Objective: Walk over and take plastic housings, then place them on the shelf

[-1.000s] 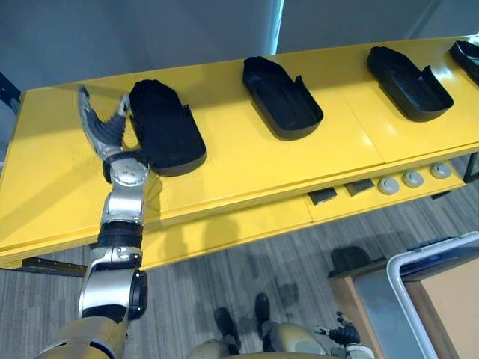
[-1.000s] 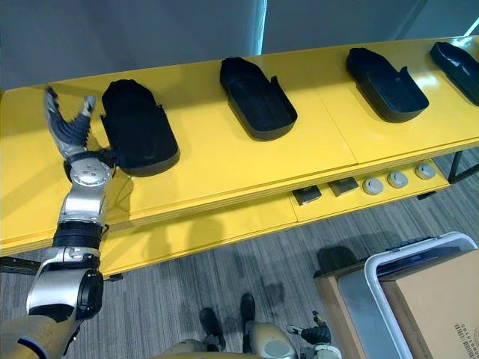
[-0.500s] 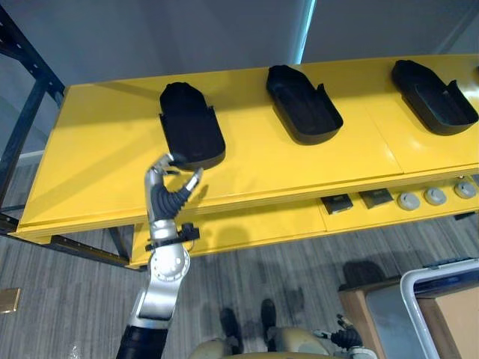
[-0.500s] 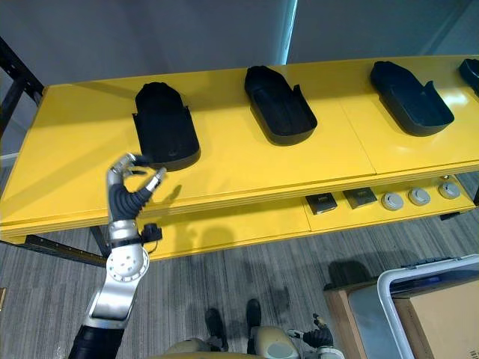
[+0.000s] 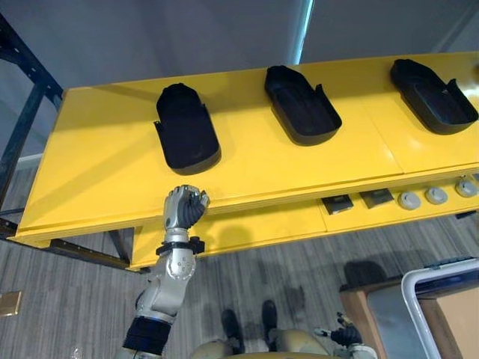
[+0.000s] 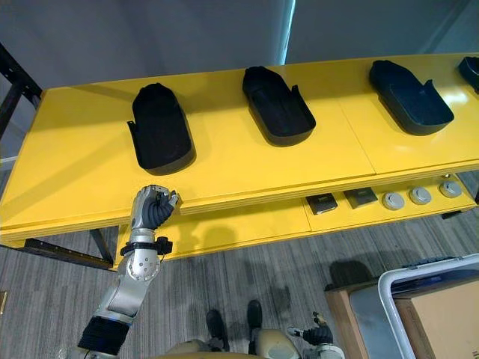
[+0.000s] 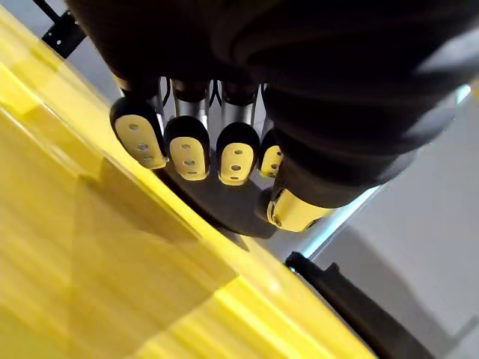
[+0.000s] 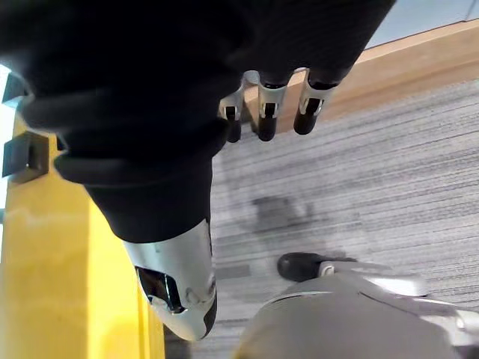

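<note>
L hand is balled into a fist, nothing in it, sitting at the near edge of the yellow shelf. Can't tell if the knuckles touch the board. Left housing lies flat on the shelf just beyond my fist, clear gap between us, open side up, tapered end pointing far. Middle housing is further right on the same shelf, hollow side up. Right housing is well along to the right, hollow up too. R hand hangs low by my side over the grey carpet floor, fingers loose and straight, carrying nothing. Lower shelf under the top board: two dark square parts, then round silver parts to their right. Near right on the floor, a white-rimmed bin with a cardboard box in it.
</note>
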`<state>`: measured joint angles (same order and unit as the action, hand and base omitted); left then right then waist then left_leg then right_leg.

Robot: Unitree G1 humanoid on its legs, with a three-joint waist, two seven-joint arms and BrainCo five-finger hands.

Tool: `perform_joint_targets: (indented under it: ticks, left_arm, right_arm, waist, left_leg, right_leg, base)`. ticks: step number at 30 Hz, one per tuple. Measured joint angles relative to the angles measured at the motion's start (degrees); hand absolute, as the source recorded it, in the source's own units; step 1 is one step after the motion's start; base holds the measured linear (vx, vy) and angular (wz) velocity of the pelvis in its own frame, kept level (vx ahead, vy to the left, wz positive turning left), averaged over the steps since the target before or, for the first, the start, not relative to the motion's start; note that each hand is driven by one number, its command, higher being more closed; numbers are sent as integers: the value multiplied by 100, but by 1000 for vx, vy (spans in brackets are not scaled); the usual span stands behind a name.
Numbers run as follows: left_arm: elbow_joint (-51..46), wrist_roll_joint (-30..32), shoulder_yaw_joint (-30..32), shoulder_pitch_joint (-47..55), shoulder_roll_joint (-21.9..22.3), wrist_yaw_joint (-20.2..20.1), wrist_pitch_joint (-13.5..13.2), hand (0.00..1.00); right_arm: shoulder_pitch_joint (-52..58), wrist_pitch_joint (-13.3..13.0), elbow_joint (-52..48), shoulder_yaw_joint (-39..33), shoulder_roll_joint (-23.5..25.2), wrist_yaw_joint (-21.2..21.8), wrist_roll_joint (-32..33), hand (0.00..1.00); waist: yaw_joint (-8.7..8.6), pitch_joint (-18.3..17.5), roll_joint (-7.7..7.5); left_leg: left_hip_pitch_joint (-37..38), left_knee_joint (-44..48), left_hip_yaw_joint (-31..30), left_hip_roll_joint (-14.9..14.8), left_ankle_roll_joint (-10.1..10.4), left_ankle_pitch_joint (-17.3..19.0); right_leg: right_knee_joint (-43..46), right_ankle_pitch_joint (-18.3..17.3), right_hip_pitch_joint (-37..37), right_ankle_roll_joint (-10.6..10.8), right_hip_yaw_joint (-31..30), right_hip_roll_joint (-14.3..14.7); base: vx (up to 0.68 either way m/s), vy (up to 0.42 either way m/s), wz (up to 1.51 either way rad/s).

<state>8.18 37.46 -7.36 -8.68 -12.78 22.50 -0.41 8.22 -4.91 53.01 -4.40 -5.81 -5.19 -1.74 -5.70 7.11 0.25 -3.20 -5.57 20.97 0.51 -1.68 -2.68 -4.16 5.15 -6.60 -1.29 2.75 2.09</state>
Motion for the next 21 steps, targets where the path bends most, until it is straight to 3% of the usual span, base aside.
perform_joint_targets:
  ticks: [14,21]
  left_arm:
    - [1012,161,63,-1050,-228,-120,389,100]
    - [1410,156,137,-1518,-345,-122,451,100]
  right_arm:
    - [-96,38,-1,-1,27,17,-112,0]
    - [-117,47,-10,-5,53,17,-112,0]
  waist:
    - [-165,0,-21]
    - [-290,-5,-37]
  left_leg:
    - [-107,-35,242,-18,30,18]
    - [-165,-34,272,12,6,4]
  right_leg:
    - [-23,115,-198,42,-261,27]
    - [-24,135,-264,31,-291,3]
  base:
    - [-38,8,-10]
    - [-4,7,-2]
